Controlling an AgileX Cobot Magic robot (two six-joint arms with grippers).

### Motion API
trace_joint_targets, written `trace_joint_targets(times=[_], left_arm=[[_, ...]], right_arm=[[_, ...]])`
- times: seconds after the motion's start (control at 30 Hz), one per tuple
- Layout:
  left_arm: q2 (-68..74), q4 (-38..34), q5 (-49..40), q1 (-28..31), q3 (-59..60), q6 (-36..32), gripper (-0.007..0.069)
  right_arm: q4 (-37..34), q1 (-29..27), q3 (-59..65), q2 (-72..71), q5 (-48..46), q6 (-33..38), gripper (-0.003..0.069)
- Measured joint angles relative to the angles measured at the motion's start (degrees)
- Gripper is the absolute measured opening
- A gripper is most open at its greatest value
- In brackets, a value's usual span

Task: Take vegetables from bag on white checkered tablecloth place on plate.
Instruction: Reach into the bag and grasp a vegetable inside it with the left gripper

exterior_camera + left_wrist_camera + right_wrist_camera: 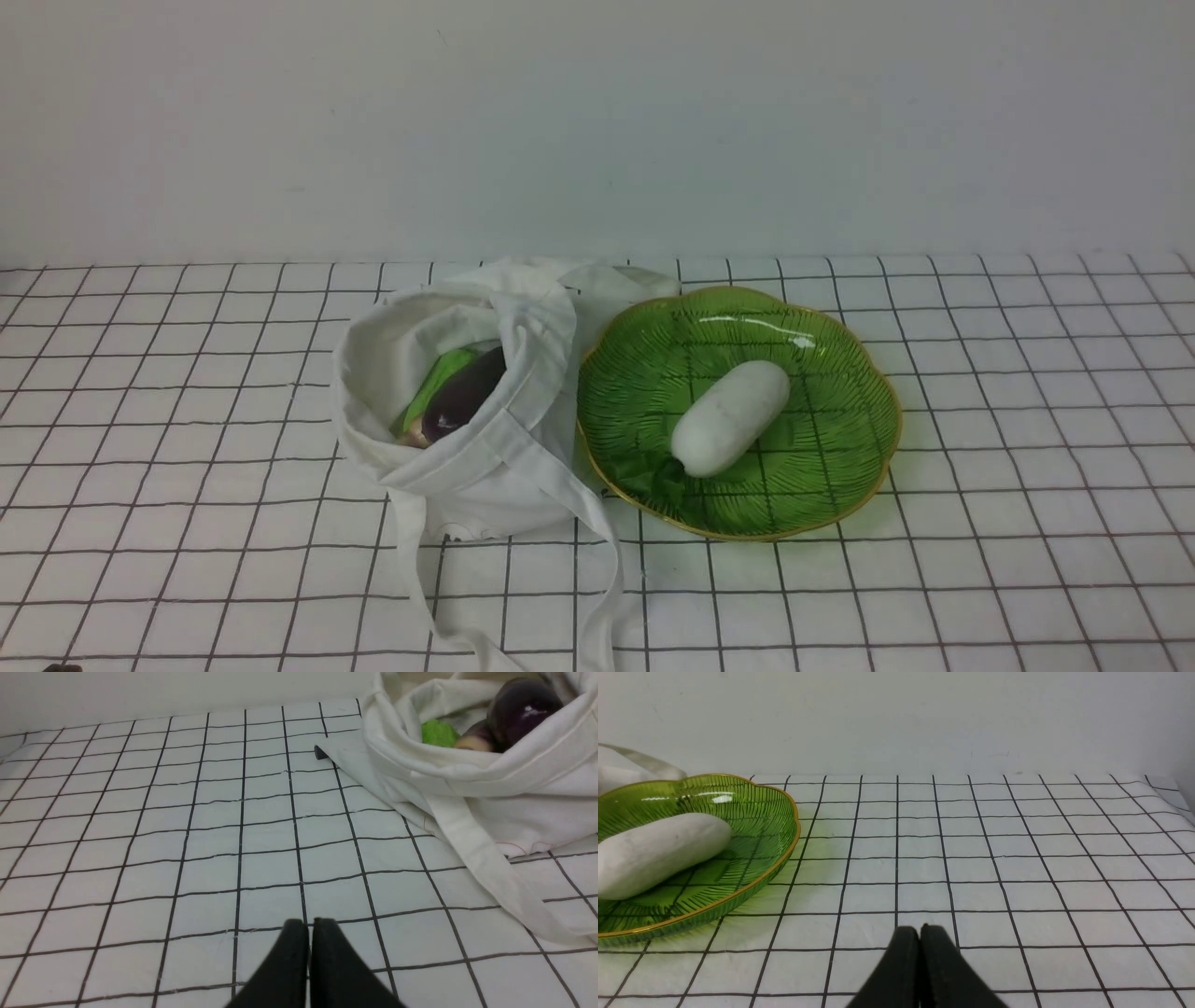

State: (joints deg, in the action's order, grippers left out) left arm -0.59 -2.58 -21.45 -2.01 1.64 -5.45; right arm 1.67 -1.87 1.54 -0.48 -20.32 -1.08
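Observation:
The white cloth bag (485,448) stands open on the white checkered tablecloth (187,467), left of the green glass plate (840,467). A dark purple eggplant (464,394) and a green-yellow piece (431,387) lie inside the bag. The white oblong vegetable (730,417) lies on the plate. In the left wrist view my left gripper (310,926) is shut and empty over bare cloth, apart from the bag (514,793) and eggplant (521,709). In the right wrist view my right gripper (920,933) is shut and empty, apart from the plate (775,826) and white vegetable (658,851).
The bag's long straps (597,579) trail toward the front edge of the cloth. A plain white wall (597,121) stands behind the table. A small dark object (321,752) peeks from under the bag's edge.

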Motion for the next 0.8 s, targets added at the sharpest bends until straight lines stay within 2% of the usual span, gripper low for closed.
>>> trace_joint_targets(times=[0.6, 0.67, 0.77, 0.8], left_arm=[[0.00, -1.21, 0.00, 0.00, 0.00, 1.17, -0.0008], [0.00, -5.94, 0.00, 0.00, 0.00, 4.94, -0.0008], [0.00, -21.10, -0.33, 0.00, 0.00, 14.31, -0.0008], [0.00, -22.12, -0.38, 0.00, 0.00, 15.50, -0.0008]], right_arm=[[0.00, 0.00, 0.00, 0.00, 0.00, 0.00, -0.0017], [0.00, 0.00, 0.00, 0.00, 0.00, 0.00, -0.0017], [0.00, 0.00, 0.00, 0.00, 0.00, 0.00, -0.0017], [0.00, 0.00, 0.00, 0.00, 0.00, 0.00, -0.0017]])
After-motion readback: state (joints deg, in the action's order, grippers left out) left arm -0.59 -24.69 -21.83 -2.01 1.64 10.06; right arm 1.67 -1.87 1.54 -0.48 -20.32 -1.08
